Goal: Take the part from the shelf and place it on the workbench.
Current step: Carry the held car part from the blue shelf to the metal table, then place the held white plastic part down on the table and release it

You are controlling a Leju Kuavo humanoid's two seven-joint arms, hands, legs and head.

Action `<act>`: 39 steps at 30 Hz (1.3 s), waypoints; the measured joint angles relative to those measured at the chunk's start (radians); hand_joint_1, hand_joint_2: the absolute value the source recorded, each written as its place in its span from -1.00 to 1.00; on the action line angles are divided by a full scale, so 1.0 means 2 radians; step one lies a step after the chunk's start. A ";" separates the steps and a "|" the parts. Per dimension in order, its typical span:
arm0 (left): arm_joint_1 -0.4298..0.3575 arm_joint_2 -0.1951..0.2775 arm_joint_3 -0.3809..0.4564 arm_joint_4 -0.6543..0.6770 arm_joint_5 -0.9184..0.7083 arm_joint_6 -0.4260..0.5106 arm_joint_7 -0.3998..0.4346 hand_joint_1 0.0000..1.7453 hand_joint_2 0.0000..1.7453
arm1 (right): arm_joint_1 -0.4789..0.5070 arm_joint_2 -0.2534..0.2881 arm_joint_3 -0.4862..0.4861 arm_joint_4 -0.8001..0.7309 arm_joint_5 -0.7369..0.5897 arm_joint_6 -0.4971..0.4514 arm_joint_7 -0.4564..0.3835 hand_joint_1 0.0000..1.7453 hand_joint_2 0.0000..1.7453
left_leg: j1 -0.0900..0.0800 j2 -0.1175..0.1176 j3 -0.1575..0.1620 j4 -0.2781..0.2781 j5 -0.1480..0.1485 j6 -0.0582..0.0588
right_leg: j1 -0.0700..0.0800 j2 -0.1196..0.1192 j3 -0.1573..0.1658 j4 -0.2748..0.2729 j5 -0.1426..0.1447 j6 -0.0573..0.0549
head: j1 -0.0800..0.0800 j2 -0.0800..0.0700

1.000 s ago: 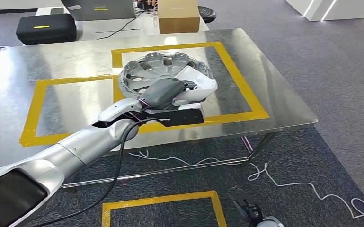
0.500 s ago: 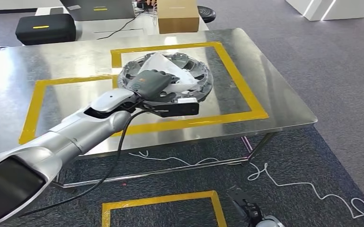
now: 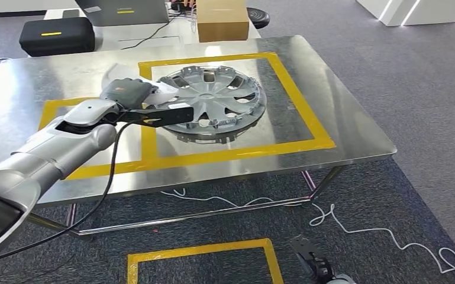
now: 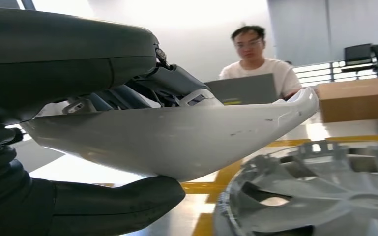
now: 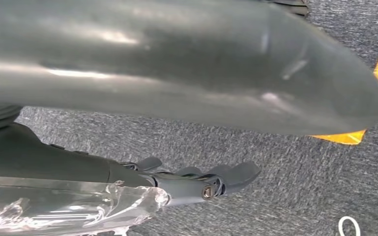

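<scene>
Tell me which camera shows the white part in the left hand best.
The left wrist view: the white part spans the picture, thumb beneath, fingers above. The head view shows a sliver of the part past the left hand, beside the hubcap. The right wrist view faces carpet.

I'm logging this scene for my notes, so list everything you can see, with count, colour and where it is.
White part: one, white, held in the left hand over the workbench beside the hubcap.
Hubcap: one, silver-grey, lying inside the right-hand tape rectangle.
Workbench: one, bare steel.
Tape rectangles: two, yellow, on the workbench top.
Cardboard box: one, brown, beyond the workbench.
Case: one, black, on the far table.
Laptop: one, grey, before a seated person.
Cable: one, white, on the grey carpet.
Left hand: grey, gripping the white part.
Right hand: grey, hanging above the carpet, fingers apart.
</scene>
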 joint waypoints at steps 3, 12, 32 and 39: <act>0.000 0.013 0.010 0.005 0.000 -0.002 0.006 1.00 1.00 | 0.000 0.000 -0.004 0.000 -0.001 0.000 -0.002 -1.00 -1.00 | 0.000 0.000 0.000 0.000 0.000 0.000 | 0.000 0.000 0.000 0.000 0.000 0.000 | 0.000 0.000; 0.003 0.044 0.037 0.014 -0.002 -0.002 0.013 1.00 1.00 | 0.001 0.000 -0.013 0.000 0.001 -0.001 -0.005 -1.00 -1.00 | 0.000 0.000 0.000 0.000 0.000 0.000 | 0.000 0.000 0.000 0.000 0.000 0.000 | 0.000 0.000; 0.050 0.085 0.089 0.031 -0.009 0.000 0.014 1.00 1.00 | 0.002 0.000 -0.029 0.000 0.008 -0.005 -0.007 -1.00 -1.00 | 0.000 0.000 0.000 0.000 0.000 0.000 | 0.000 0.000 0.000 0.000 0.000 -0.001 | 0.000 0.000; 0.053 0.087 0.089 0.032 -0.021 -0.009 0.006 1.00 1.00 | 0.002 0.000 -0.033 0.000 0.011 -0.005 -0.007 -1.00 -1.00 | 0.000 0.000 0.000 0.000 0.000 0.000 | 0.000 0.000 0.000 0.000 0.000 -0.001 | 0.000 0.000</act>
